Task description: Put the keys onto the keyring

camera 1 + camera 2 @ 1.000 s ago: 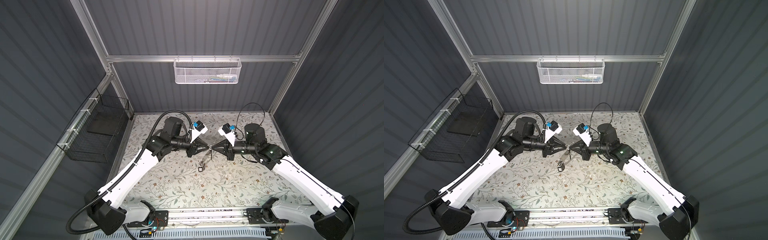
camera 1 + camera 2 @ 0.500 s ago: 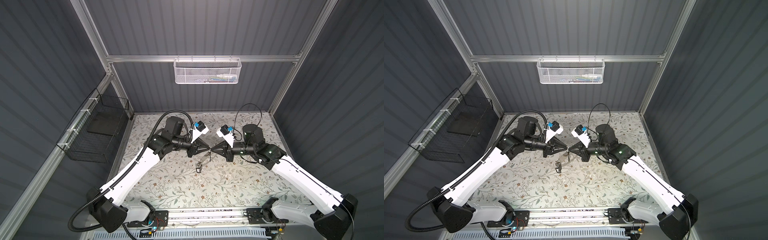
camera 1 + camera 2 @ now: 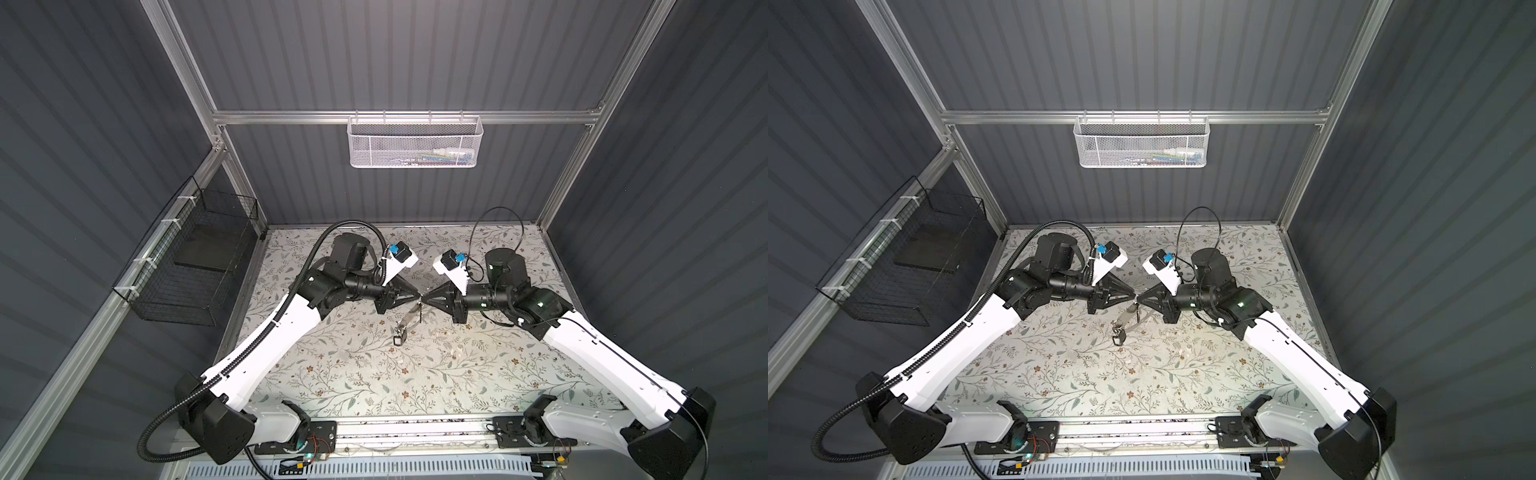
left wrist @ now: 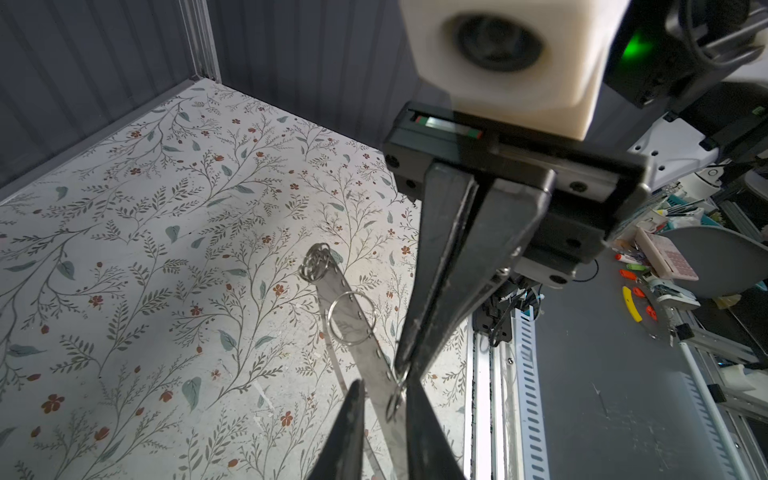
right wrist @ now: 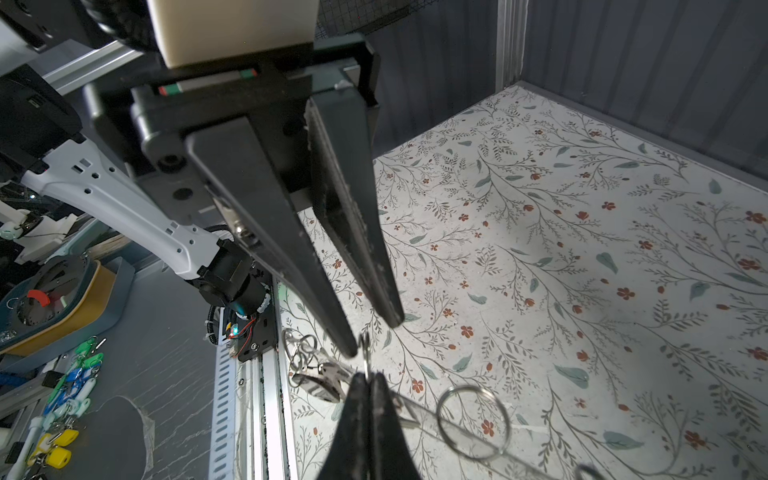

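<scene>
A: What is the left gripper (image 5: 372,336) doing?
B: Its jaws are a bit apart, either side of a small ring (image 5: 365,353) on the keyring (image 4: 332,286).
A: And the right gripper (image 4: 404,368)?
B: Pinching that ring. The keyring hangs slanted in the middle, a metal clasp (image 3: 397,340) at its low end, over the flowery table (image 3: 340,374). Grey striped walls (image 3: 415,62) stand around.

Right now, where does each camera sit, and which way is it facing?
Top views: overhead at the front, looking down at the table; left arm and right arm show.
Left wrist: behind the left hand, facing the right hand and keyring.
Right wrist: behind the right hand, facing the left hand; its fingers grip the keyring.
Shared: both wrist views show the keyring's large split ring.
</scene>
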### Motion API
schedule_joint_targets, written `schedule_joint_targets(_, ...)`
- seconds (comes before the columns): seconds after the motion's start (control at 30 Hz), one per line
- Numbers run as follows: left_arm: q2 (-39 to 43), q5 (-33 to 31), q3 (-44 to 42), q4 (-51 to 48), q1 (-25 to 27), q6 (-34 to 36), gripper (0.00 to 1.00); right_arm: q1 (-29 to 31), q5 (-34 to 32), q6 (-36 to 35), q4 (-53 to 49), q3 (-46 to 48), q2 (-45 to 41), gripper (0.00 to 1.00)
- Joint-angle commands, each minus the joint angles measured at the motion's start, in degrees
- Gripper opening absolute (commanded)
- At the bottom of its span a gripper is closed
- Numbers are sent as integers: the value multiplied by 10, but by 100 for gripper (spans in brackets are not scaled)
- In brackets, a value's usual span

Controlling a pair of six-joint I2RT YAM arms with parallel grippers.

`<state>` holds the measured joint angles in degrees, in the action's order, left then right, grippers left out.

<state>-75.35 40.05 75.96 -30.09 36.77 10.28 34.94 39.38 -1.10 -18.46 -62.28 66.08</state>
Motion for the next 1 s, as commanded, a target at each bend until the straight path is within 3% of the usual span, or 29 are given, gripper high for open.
schedule_joint_targets(0.0,34,-25,-17,38,2,-16,21,3,2,0,22,-5,-14,0)
schedule_joint_targets(0.53,-2,49,1,5,2,-7,22,3,11,5,25,-6,-16,0)
schedule_joint_targets(0.83,-12,70,2,6,2,-10,13,4,12,5,26,-4,-16,0)
schedule_joint_targets(0.97,-15,72,1,15,2,-16,1,5,12,5,26,-3,-16,0)
